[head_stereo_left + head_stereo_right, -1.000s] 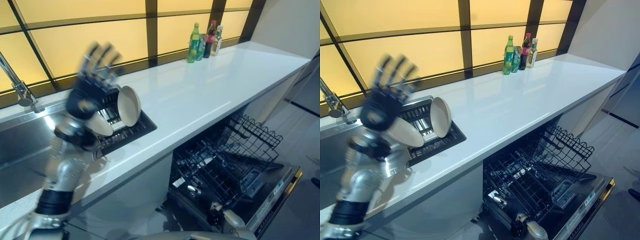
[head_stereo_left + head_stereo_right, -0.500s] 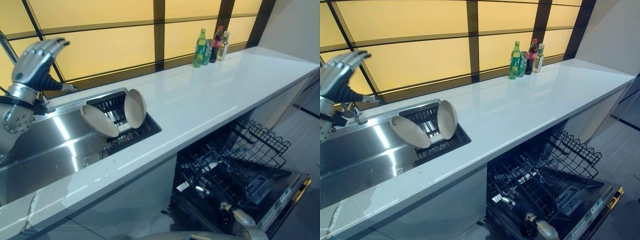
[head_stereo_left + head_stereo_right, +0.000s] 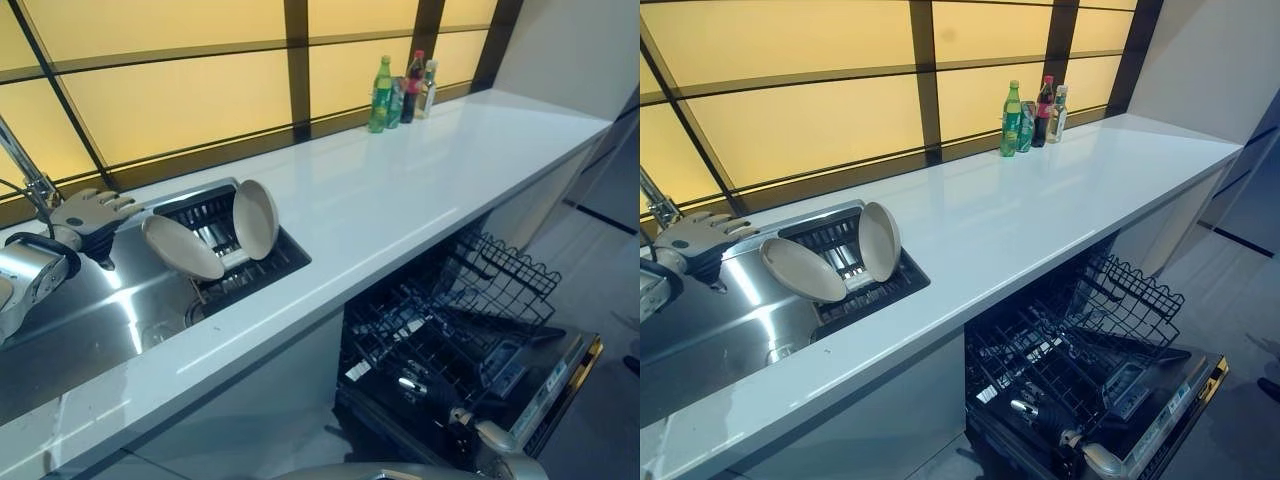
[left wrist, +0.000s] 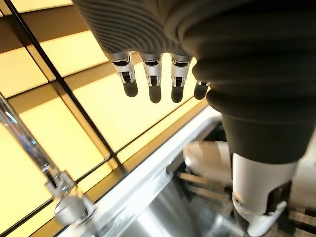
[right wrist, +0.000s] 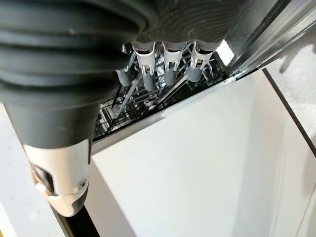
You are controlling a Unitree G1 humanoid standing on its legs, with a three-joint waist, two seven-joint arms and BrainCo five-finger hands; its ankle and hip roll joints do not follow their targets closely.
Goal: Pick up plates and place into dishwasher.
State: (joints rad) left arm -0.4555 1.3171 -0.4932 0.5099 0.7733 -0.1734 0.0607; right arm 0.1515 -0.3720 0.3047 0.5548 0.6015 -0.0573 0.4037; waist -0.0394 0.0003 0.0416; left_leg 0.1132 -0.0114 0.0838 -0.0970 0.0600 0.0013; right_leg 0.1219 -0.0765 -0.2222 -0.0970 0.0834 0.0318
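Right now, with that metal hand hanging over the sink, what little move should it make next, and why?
Probably slide the left hand sideways toward the nearer plate. Both plates, that one and the second plate, lean in the dish rack, untouched. The hand is open, holds nothing, and hovers above the sink beside the faucet. The dishwasher below stands open with bare racks.

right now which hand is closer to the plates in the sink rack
Left. The left hand hovers open over the sink just beside the nearer plate, not touching it. The right hand hangs open down by the dishwasher rack, well away from both plates.
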